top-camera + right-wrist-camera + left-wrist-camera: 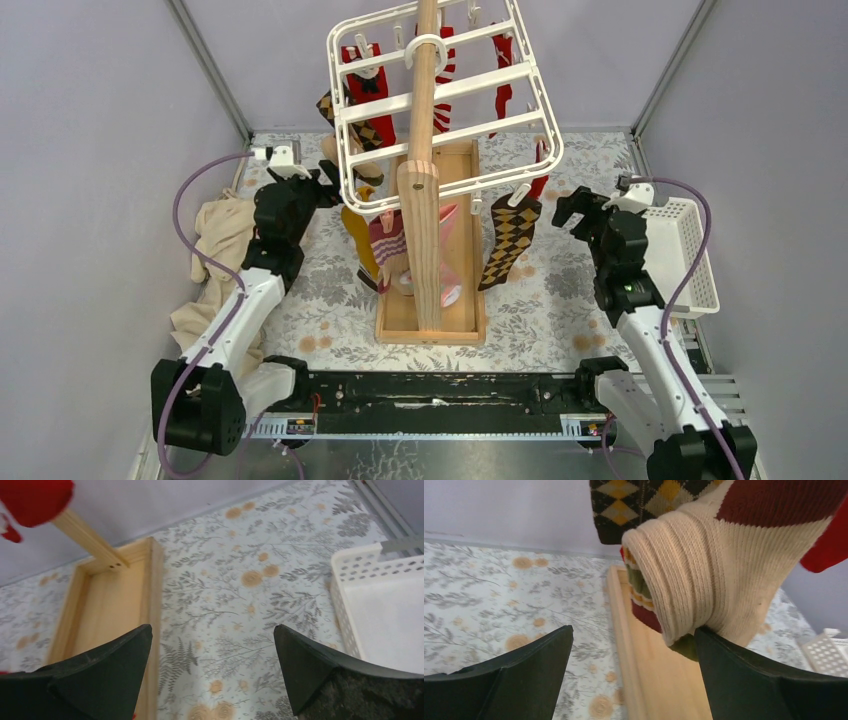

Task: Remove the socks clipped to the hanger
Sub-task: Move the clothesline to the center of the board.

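The white hanger hangs tilted on the wooden pole, with several socks clipped under it. On its right side hangs a brown-black argyle sock. Red socks and a red-white striped one sit higher up. Mustard and pink patterned socks dangle on the left. My left gripper is open beside these. In the left wrist view its right fingertip touches the cuff of a cream ribbed sock, below an argyle sock. My right gripper stands open over the floral cloth, holding nothing.
The rack's wooden base tray sits mid-table. A white perforated basket stands at the right edge, close to the right arm. A heap of beige cloth lies at the left wall. Grey walls close in on three sides.
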